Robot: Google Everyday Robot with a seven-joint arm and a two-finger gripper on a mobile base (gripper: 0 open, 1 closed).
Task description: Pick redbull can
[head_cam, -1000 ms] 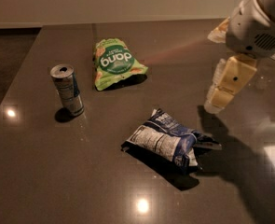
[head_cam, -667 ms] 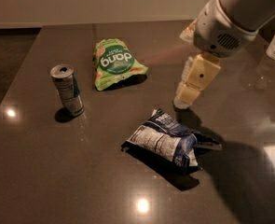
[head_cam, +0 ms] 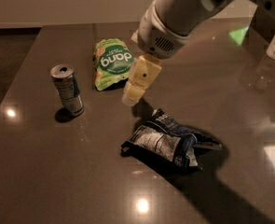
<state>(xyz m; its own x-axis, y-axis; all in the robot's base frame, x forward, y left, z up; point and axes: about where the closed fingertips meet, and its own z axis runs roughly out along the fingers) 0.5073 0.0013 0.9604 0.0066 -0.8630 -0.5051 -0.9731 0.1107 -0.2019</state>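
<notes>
My cream-yellow gripper (head_cam: 130, 96) has swung left and now hangs just beside the green snack bag (head_cam: 112, 62); it is wide open. The slim silver-and-blue metal redbull can (head_cam: 68, 89) stands upright further left, untouched, so my approach is closing.

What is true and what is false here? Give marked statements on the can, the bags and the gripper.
The redbull can stands upright on the table. True.
The gripper holds the redbull can. False: it hangs between the two bags, apart from the can.
The blue-and-white snack bag lies nearer the camera than the green snack bag. True.
The can stands between the two bags. False: it stands left of both in the picture.
</notes>
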